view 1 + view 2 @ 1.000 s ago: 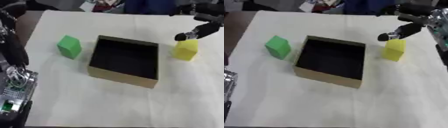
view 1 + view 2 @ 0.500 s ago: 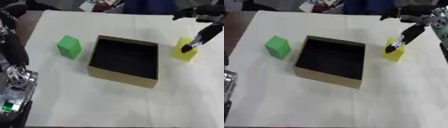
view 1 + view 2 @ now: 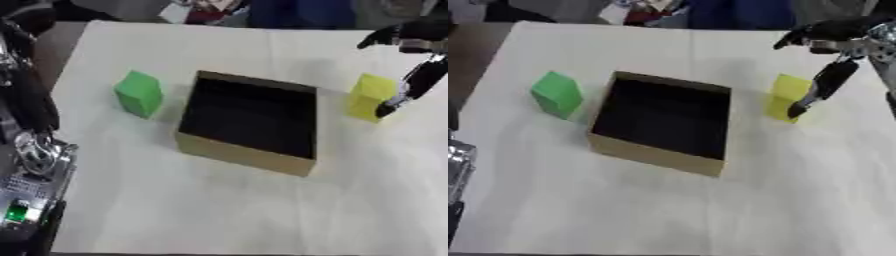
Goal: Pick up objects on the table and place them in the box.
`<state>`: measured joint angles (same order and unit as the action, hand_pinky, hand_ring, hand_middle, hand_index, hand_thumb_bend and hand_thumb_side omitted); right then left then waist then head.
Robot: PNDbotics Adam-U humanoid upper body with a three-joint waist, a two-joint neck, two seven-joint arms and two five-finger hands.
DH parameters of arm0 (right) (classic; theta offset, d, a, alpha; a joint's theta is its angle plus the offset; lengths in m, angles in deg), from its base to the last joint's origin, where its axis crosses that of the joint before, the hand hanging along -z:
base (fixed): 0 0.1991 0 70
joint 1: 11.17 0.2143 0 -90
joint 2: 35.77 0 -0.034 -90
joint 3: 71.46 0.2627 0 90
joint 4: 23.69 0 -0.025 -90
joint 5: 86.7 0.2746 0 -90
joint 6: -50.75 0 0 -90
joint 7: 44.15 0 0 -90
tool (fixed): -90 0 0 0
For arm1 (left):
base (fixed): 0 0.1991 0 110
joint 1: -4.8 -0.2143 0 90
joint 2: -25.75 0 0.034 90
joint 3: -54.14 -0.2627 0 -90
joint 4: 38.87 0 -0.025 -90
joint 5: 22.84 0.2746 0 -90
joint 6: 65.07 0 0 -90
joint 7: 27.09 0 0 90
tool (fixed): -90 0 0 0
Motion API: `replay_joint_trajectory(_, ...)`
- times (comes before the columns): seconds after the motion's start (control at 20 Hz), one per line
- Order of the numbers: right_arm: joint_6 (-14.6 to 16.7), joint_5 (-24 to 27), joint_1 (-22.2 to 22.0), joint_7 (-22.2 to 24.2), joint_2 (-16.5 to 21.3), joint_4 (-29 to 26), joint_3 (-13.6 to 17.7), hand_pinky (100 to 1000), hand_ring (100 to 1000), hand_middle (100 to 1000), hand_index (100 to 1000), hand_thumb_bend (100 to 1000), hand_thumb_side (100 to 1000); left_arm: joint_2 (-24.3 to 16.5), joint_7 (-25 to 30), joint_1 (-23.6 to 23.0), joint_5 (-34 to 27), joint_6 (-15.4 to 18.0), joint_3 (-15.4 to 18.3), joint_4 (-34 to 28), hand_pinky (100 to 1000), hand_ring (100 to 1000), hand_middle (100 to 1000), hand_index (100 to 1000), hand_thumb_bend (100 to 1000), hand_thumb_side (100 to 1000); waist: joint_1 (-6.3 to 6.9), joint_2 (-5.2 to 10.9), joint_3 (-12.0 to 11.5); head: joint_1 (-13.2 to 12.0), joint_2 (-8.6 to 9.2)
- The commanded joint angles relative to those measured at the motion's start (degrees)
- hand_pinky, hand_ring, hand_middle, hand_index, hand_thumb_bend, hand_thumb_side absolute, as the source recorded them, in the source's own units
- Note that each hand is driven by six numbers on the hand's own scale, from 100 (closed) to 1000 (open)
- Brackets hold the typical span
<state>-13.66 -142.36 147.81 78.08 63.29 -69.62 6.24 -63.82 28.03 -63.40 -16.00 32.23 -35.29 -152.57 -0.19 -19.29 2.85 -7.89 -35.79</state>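
your right hand (image 3: 826,55) comes in from the upper right corner and hangs over the yellow block (image 3: 786,96). its fingers are spread and mostly straight: one long finger (image 3: 820,89) points steeply down along the block's right side, with its tip low on that face, touching it or just beside it, and i cannot tell which. another digit sticks out to the left above the block, well clear of its top. nothing is curled round the block, so the hand has hold of nothing; it straddles the block with a wide gap

the yellow block stands upright on the white table (image 3: 667,210), just to the right of the box (image 3: 662,122) and a little apart from its right wall. the box is open cardboard, dark inside, set slightly askew in the middle of the table, and nothing shows inside it. the green block (image 3: 140,93) sits on the table to the left of the box, near its far left corner but not touching it

your left arm (image 3: 31,95) shows along the left edge of the left eye view, black above with silver metal parts lower down near the bottom corner. your left hand itself i cannot make out there, so i cannot tell how its fingers stand
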Motion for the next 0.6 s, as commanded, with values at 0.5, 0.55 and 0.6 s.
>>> replay_joint_trajectory(0.5,-9.1,-0.5,0.2,-1.9,1.4,3.2,2.5,1000,1000,910,993,798,510,-0.2,0.5,1.0,0.4,0.0,0.0,-0.9,722,647,650,757,149,987,0.06,0.7,-0.5,-0.1,0.18)
replay_joint_trajectory(0.55,-9.5,-0.5,0.1,-1.9,1.3,3.5,2.6,1000,1000,909,994,792,506,-0.2,0.5,1.0,0.5,0.0,0.0,-0.9,722,647,650,757,149,987,0.08,0.67,-0.5,-0.1,0.18)
replay_joint_trajectory(0.6,-9.8,-0.4,0.0,-1.9,1.2,3.8,2.7,1000,1000,911,993,791,505,-0.2,0.5,1.0,0.5,0.0,0.0,-0.9,722,647,650,756,148,987,0.09,0.65,-0.6,-0.1,0.19)
